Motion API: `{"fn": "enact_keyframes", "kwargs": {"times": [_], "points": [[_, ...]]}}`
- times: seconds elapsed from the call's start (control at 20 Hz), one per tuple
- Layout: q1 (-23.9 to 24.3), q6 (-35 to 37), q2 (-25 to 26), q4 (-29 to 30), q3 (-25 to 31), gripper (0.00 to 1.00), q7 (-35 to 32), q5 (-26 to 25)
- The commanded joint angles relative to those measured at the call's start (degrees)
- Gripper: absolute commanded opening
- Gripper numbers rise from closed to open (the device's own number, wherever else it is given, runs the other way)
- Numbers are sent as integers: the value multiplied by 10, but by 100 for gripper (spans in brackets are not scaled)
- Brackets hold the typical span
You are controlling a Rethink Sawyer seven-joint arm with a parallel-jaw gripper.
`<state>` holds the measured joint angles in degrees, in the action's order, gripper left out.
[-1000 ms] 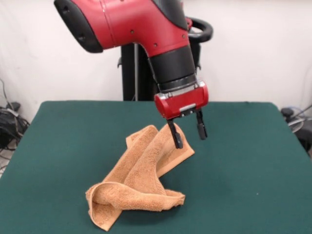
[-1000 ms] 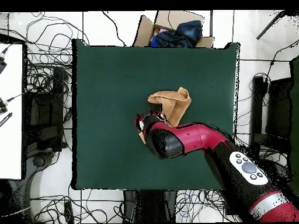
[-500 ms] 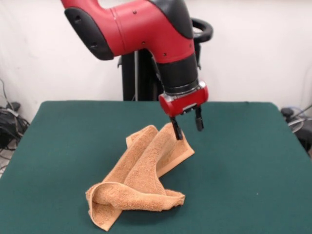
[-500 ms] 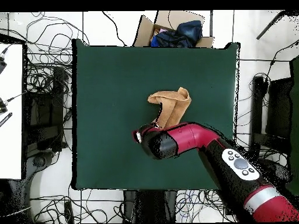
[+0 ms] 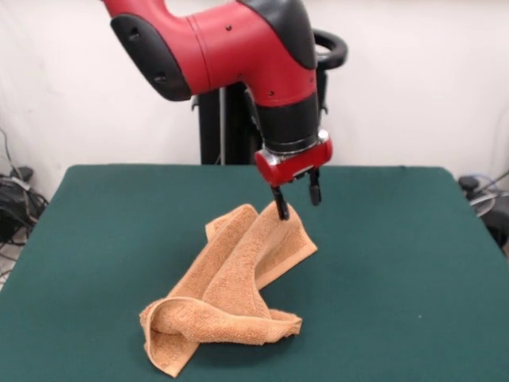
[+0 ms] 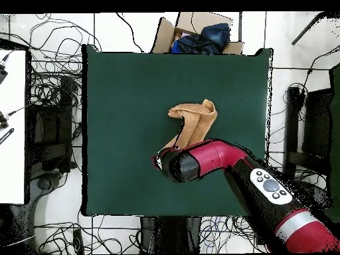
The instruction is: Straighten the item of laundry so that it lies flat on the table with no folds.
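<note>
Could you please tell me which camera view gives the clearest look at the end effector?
The front view: the end effector hangs open above the towel. In the overhead view, the arm covers nearly all of it.

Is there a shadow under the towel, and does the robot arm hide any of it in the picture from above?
Front view: a soft dark shadow lies on the table beside the crumpled towel, mostly at its right and under its lower folds; light is even, no glare. Overhead view: the arm covers the towel's near end, so only its far part shows; the gripper hangs open there.

Green table (image 5: 413,263) under one crumpled towel (image 5: 231,290).
</note>
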<state>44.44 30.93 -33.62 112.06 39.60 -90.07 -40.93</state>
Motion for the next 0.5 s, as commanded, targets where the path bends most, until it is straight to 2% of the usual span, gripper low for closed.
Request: {"fn": "enact_keyframes", "kwargs": {"times": [0.05, 0.5], "points": [[8, 3, 39, -39, 24, 100, 103, -47], [52, -54, 90, -34, 77, 100, 108, -64]]}}
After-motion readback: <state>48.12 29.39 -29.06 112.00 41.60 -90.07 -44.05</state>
